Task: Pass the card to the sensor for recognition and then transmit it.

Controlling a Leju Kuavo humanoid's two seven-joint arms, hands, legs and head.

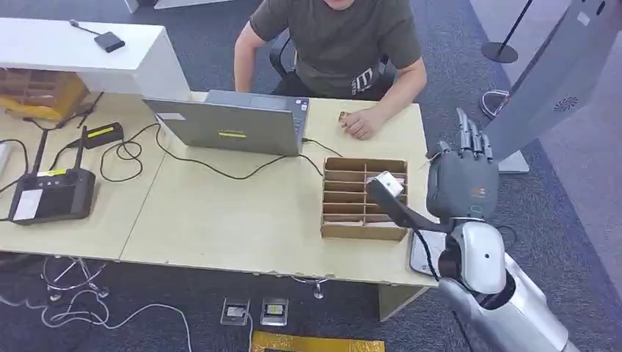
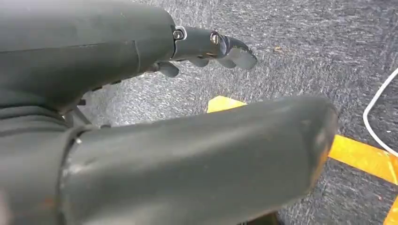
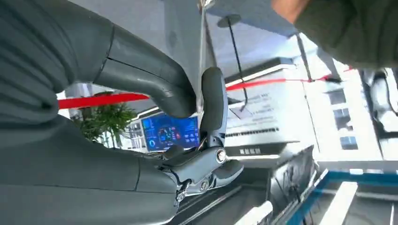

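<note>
I'm getting even, soft overhead light on the desk [image 1: 220,213], faint shadows; right wrist feed blows out on bright windows, near parts blurred.

1. Table [image 1: 220,220]: pale wood-look top, smooth and matt.
2. Box [image 1: 364,199]: brown cardboard, matt, with cardboard dividers.
3. Laptop [image 1: 235,125]: grey lid with a dull metallic sheen.
4. Right hand [image 1: 463,180]: matt grey plastic-looking cover; its forearm [image 1: 506,308] is glossy silver.
5. Left hand [image 2: 187,154]: smooth dark-grey covers, slightly scuffed.
6. Carpet [image 2: 300,47]: grey, rough pile.
7. Shirt [image 1: 334,44]: olive cloth, matt.
</note>
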